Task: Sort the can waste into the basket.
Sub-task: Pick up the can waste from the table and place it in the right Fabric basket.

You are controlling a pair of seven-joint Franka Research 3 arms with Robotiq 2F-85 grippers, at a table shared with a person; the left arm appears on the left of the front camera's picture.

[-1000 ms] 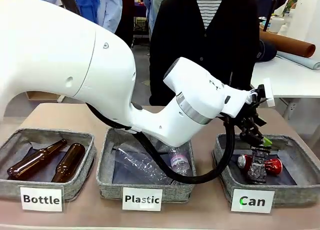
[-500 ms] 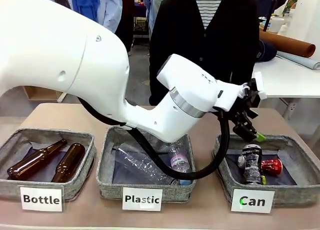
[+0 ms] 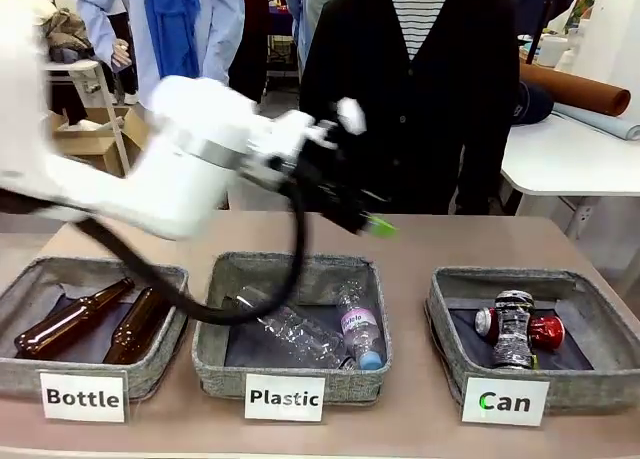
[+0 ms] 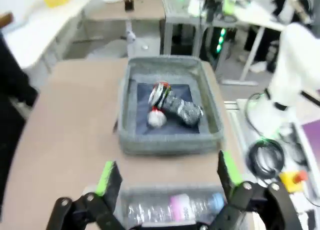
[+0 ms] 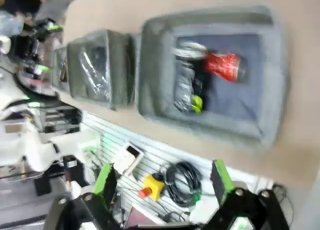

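Observation:
The grey basket (image 3: 596, 375) labelled "Can" stands at the right front of the table. Inside it lies the red can (image 3: 546, 331), and the dark grey, silver-topped can (image 3: 513, 331) rests across it. My left gripper (image 3: 372, 225) hangs open and holds nothing, above the far edge of the middle basket, well left of the cans. The left wrist view looks past its spread green pads (image 4: 106, 176) at the basket (image 4: 170, 143), the dark can (image 4: 184, 109) and the red can (image 4: 156, 119). High and off to the side of that basket (image 5: 150, 64), my right gripper (image 5: 161, 181) is open, with the red can (image 5: 225, 65) far below.
The "Plastic" basket (image 3: 212, 351) in the middle holds clear bottles (image 3: 358, 324). The "Bottle" basket (image 3: 20, 374) at the left holds two brown bottles (image 3: 70, 315). A person in a dark cardigan (image 3: 420, 89) stands at the far edge. Bare tabletop lies behind the baskets.
My left gripper let go of the dark can in the Can basket, then swung up and far to the left. The dark can now rests on the red one.

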